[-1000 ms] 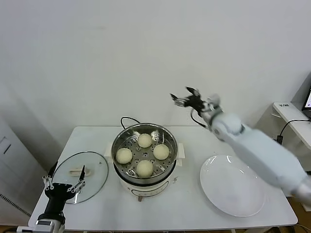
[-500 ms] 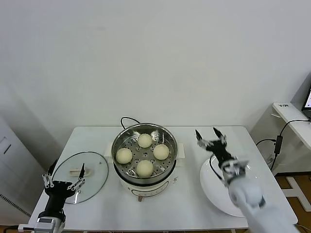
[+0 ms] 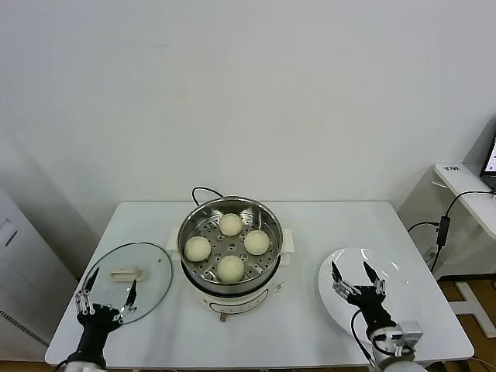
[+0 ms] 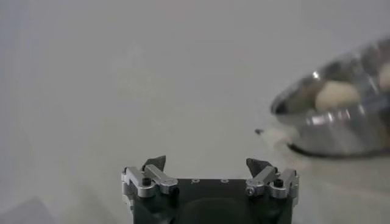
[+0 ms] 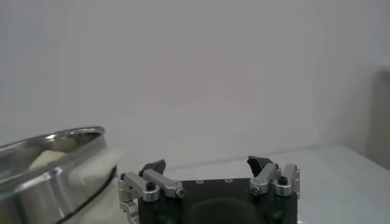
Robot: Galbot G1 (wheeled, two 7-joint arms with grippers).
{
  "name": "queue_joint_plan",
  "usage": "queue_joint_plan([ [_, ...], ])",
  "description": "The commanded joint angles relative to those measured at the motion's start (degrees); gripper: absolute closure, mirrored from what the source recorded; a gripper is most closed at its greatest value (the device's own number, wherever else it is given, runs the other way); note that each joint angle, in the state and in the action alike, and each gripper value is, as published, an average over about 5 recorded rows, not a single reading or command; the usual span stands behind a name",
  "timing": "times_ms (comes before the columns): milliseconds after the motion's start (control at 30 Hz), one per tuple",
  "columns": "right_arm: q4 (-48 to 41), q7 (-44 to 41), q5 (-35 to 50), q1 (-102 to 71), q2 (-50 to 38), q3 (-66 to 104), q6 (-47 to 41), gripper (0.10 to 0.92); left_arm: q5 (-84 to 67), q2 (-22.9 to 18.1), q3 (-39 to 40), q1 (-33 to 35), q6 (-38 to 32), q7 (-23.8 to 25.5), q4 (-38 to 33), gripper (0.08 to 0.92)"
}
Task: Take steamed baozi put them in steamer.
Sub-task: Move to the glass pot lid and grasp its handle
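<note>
The steamer (image 3: pixel 230 211) stands mid-table, a shiny steel pot with a perforated floor on a white base. Four cream-white baozi lie inside it: one at the back (image 3: pixel 231 224), one at the left (image 3: pixel 198 248), one at the right (image 3: pixel 256 242), one at the front (image 3: pixel 230 268). My right gripper (image 3: pixel 350 280) is open and empty, well above the white plate (image 3: pixel 403 306). My left gripper (image 3: pixel 105 297) is open and empty at the front left, by the glass lid (image 3: pixel 151 267). The pot shows in the left wrist view (image 4: pixel 341 122) and the right wrist view (image 5: pixel 46 176).
A black cord (image 3: pixel 203 191) runs from behind the steamer. A white side table (image 3: pixel 465 186) with a cable stands at the far right. The table's front edge runs just below both grippers.
My right arm has swung down from high behind the steamer to well above the white plate, gripper open throughout. My left gripper has dropped slightly towards the front edge.
</note>
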Motion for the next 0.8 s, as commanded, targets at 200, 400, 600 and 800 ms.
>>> queue_joint_plan([
  [200, 3.68, -1.44, -3.29, -7.16, 4.88, 4.13, -0.31, 0.203, 43.97, 11.56, -4.67, -11.39, -12.7, -15.08, 21.17, 0.177],
  [400, 3.66, -2.1, -3.59, -7.64, 5.33, 4.75, 0.51, 0.203, 47.22, 11.86, -4.26, -17.32, -9.91, -15.44, 25.9, 0.177],
  [600, 4.06, -2.48, -4.01, -8.37, 6.22, 4.67, 1.09, 0.203, 48.47, 12.08, -4.49, -21.45, -8.61, -14.9, 30.91, 0.177],
  [800, 4.56, -2.52, -4.19, -8.44, 6.03, 4.87, 1.16, 0.203, 48.9, 13.08, -3.79, -25.11, -7.35, -14.7, 34.19, 0.177],
])
